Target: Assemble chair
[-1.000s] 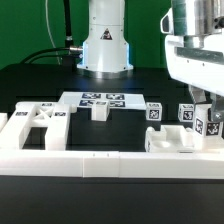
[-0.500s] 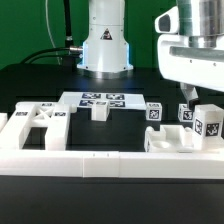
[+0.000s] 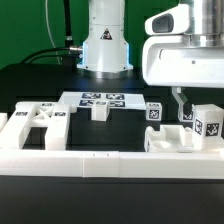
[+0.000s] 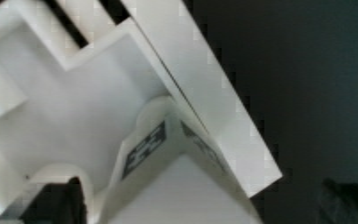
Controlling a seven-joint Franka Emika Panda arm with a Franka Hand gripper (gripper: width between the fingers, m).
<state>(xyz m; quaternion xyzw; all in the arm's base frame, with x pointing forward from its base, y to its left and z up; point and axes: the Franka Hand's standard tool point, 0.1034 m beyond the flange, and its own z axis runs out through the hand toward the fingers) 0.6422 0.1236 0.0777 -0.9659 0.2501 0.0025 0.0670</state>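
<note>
a low white wall (image 3: 60, 160) runs in front. behind it the chair lies in loose parts: back (image 3: 35, 120) on the exterior view's left, a tagged leg (image 3: 207, 122) on the right. just above that leg the gripper (image 3: 193, 102) hangs, fingers spread, holding nothing.

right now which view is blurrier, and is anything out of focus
Exterior view: chair back and marker board fairly sharp, the close gripper soft. Wrist view: blurrier overall, the tag smeared and unreadable.
</note>
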